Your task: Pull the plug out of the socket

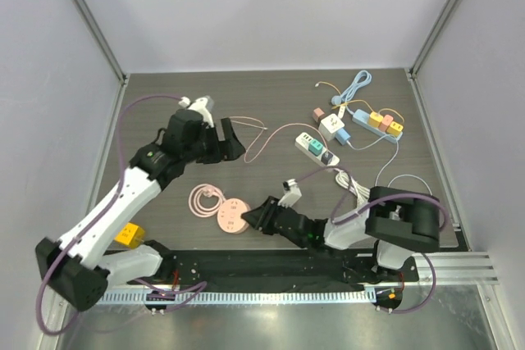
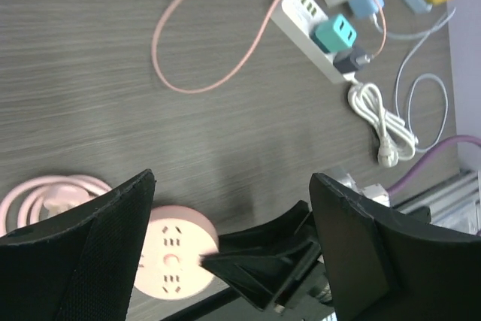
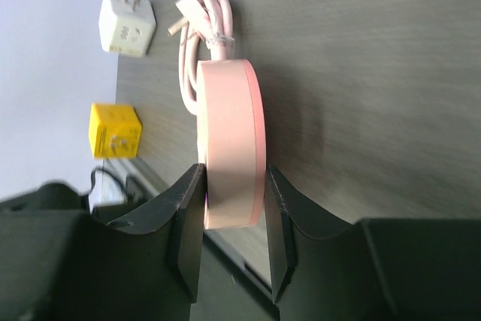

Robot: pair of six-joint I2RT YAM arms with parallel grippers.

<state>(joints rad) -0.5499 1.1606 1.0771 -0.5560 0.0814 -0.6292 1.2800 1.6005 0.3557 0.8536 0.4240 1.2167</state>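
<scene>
A round pink socket (image 1: 232,217) is held up over the table's front, its coiled pink cord (image 1: 205,200) beside it. Its face (image 2: 176,257) shows empty holes and no plug. My right gripper (image 1: 258,217) reaches in low from the right, and its jaws grip the disc's rim (image 3: 229,140) from both sides. My left gripper (image 1: 230,141) hangs open and empty above the table behind the socket. In the left wrist view its fingers (image 2: 83,253) frame the socket and the right gripper's tip. A white cube plug (image 3: 126,22) and a yellow cube plug (image 3: 114,140) lie loose past the socket.
A white power strip (image 1: 316,147) with teal and dark plugs lies at centre right, also in the left wrist view (image 2: 316,31). A blue strip (image 1: 373,120) with yellow and pink plugs sits at the back right. A loose pink cable (image 2: 203,50) and a white cable coil (image 2: 383,122) lie nearby.
</scene>
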